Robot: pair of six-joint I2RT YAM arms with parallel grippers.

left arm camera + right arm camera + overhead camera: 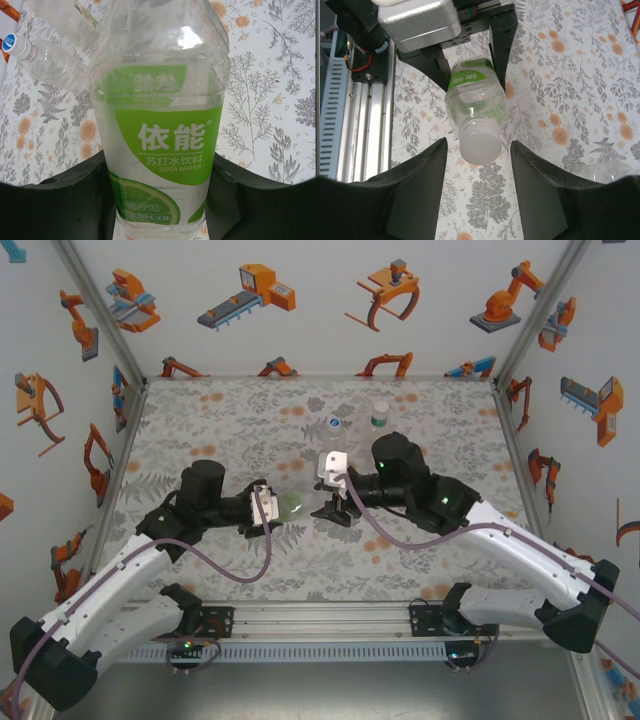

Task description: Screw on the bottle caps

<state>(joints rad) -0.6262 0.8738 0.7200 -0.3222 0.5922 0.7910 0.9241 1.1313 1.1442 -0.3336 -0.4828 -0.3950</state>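
Bottle cap (479, 145), white: sits on the neck of a soda water bottle (472, 95) at mid-tabletop (200, 420). The left end effector (278, 508) clamps the bottle level. The right end effector (328, 512) straddles the cap, jaws parted, untouching. Recommended: centre, pinch squarely, then twist.

- The soda water bottle (160, 150) is clear with a green label and white letters.
- Its cap (479, 146) is pale white.
- The tabletop (300, 570) has grey leaves and orange flowers.
- White walls (300, 330) show orange robots.

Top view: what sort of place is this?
Likely a robot test booth: white walls with orange robot drawings, a flowered mat, and a left arm and right arm bolted to a metal rail.
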